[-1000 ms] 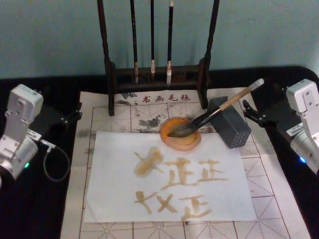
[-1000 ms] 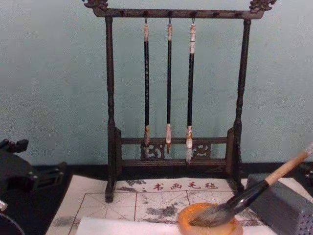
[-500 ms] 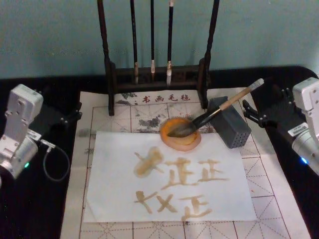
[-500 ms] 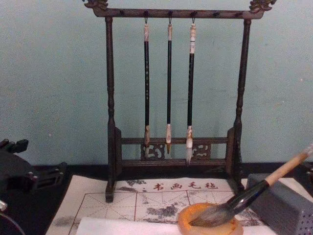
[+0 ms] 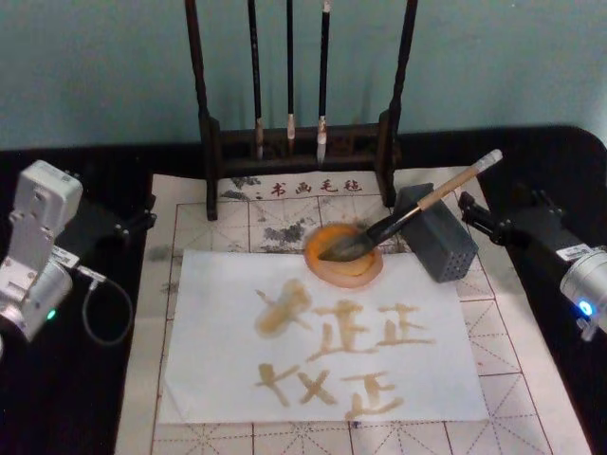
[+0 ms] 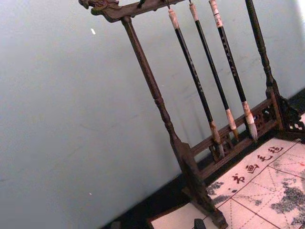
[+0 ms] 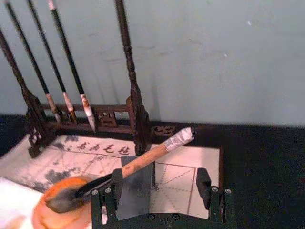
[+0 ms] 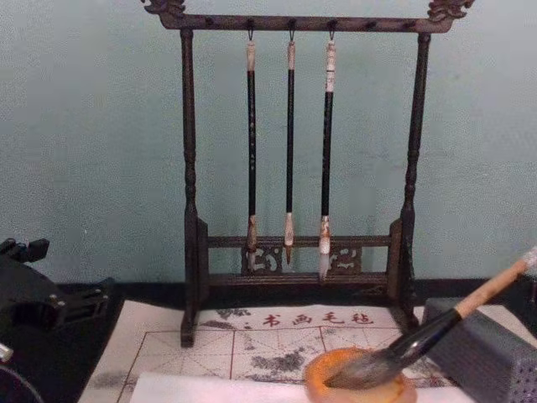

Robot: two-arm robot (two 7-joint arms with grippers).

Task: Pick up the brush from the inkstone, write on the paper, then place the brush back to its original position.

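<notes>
Brush (image 5: pixel 408 216) lies just ahead of the open right gripper (image 7: pixel 158 191), handle slanting from inkstone (image 5: pixel 365 275) toward it. Left gripper (image 5: pixel 140 216) idles farther off.

The brush (image 5: pixel 408 220) is big, with a light wood handle, a black middle and a dark bushy tip. Its tip lies in the inkstone (image 5: pixel 372 272), and its handle slants up toward the back right. The inkstone is a small round orange dish at the far edge of the paper (image 5: pixel 213 313). The paper is white, lies flat and has yellow-brown marks on it.
</notes>
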